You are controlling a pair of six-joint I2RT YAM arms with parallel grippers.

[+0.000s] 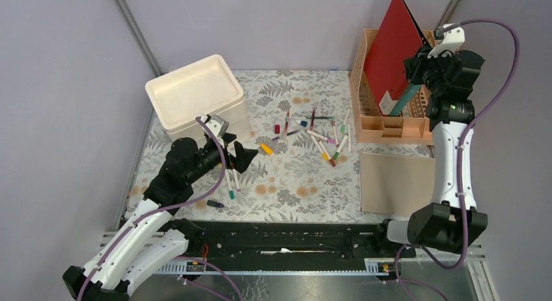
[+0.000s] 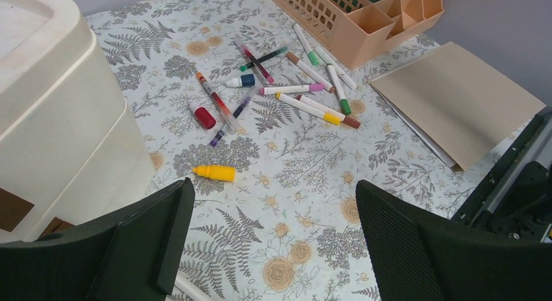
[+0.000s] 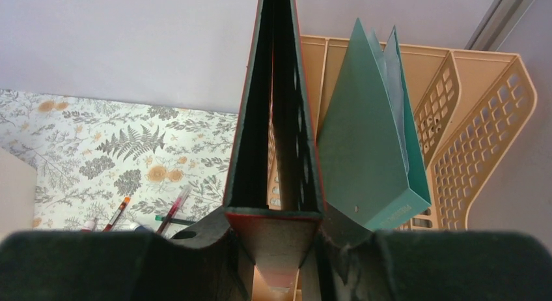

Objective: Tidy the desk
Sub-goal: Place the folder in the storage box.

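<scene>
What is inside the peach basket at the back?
The peach basket holds a red binder standing on edge, pinched in the right jaws, and a teal folder leaning beside it. The binder hides what lies lower behind it.

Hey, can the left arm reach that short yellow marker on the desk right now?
Probably yes: the left claw hangs open and empty beside the yellow marker, with nothing between them.

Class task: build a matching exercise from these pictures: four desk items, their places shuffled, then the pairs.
1 red binder
2 teal folder
3 tan folder
4 short yellow marker

A flat on the desk beside the organizer
B upright, clamped in the right gripper
C alone near the open left gripper
D leaning inside the organizer

Pairs: 1-B, 2-D, 3-A, 4-C
</scene>
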